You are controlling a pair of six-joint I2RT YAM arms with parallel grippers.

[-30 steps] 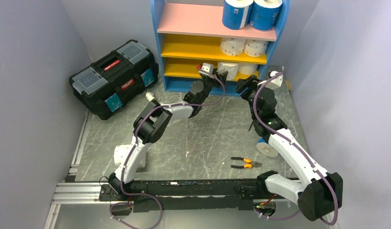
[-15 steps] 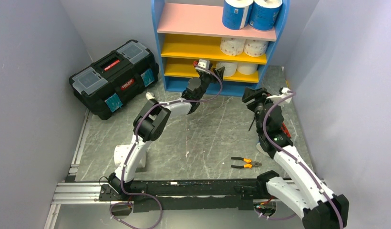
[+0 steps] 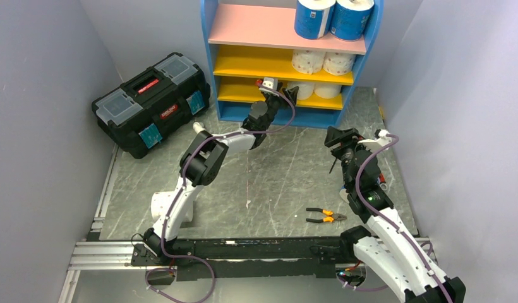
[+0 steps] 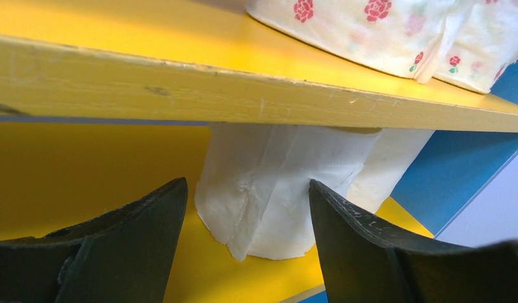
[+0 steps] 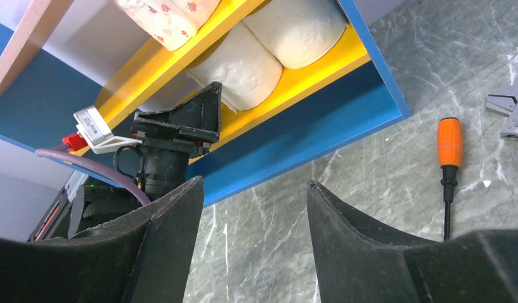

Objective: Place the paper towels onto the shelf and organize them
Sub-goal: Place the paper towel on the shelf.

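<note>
The shelf (image 3: 256, 28) holds two blue-wrapped paper towels (image 3: 314, 17) on its pink top board. Two pink-dotted rolls (image 3: 323, 62) stand on the middle yellow board and two plain white rolls (image 3: 328, 91) on the lower one. My left gripper (image 3: 290, 95) reaches into the lower level. In the left wrist view my left gripper (image 4: 247, 183) stands open in front of a white roll (image 4: 275, 189) resting on the yellow board (image 4: 67, 183), with a gap at the left finger. My right gripper (image 3: 337, 134) hangs open and empty over the floor in front of the shelf.
A black toolbox (image 3: 152, 101) lies left of the shelf. Orange-handled pliers (image 3: 325, 216) lie on the marble floor near the arm bases. An orange-handled screwdriver (image 5: 449, 142) and a grey tool (image 5: 509, 110) lie right of the shelf's foot. Grey walls close in on both sides.
The left gripper has opened a bit wider at the white roll on the lower board and stayed there. The right arm has pulled back from the shelf toward the near side.
</note>
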